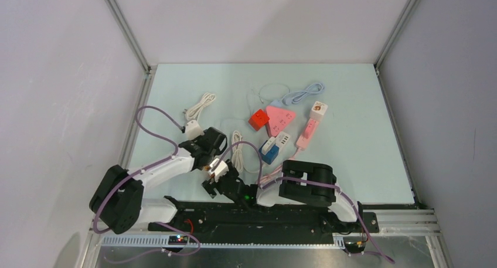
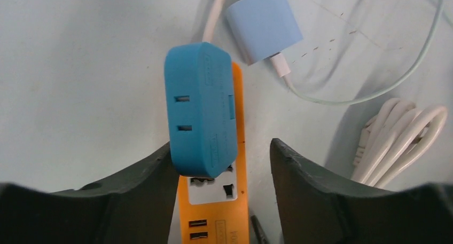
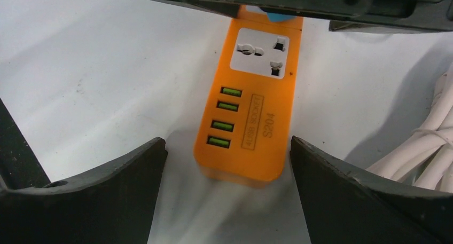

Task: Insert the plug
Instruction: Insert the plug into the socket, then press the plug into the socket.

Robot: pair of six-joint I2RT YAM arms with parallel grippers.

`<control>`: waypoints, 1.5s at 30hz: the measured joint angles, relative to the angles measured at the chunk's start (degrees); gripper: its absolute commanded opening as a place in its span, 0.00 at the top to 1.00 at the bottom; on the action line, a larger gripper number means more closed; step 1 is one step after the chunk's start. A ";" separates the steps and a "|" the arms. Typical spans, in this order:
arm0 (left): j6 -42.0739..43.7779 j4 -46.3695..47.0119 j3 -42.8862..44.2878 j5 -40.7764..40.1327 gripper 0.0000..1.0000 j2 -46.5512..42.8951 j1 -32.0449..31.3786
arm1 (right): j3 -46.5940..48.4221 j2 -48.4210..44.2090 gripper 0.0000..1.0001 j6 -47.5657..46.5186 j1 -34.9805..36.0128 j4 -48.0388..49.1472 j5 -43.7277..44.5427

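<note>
top external: the orange power strip [image 1: 209, 168] lies on the table [image 1: 351, 162] close in front of the arm bases, mostly hidden. the left gripper [image 1: 206, 152] is right above it and the right gripper [image 1: 212, 189] is at its near end. from here their jaws cannot be told.

left wrist: the blue plug [image 2: 200, 110] sits on top of the orange power strip [image 2: 239, 121], over its far part. whether its prongs are seated cannot be told. the left gripper [image 2: 224, 164] is spread, with one finger [image 2: 149, 172] touching the plug's lower side and the other finger apart from it. a pale blue charger [image 2: 264, 22] lies just beyond the strip's far end, and a white cable coil [image 2: 400, 137] lies beside the strip.

right wrist: the right gripper [image 3: 227, 164] stands wide apart, straddling the near end of the orange power strip [image 3: 256, 121] and touching nothing. the strip shows a white socket [image 3: 260, 52] and four green ports.
</note>
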 measured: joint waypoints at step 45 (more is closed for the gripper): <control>13.31 -4.81 -5.05 25.68 0.58 -27.52 31.80 | 29.79 -21.53 0.30 14.78 -14.60 -69.16 -23.21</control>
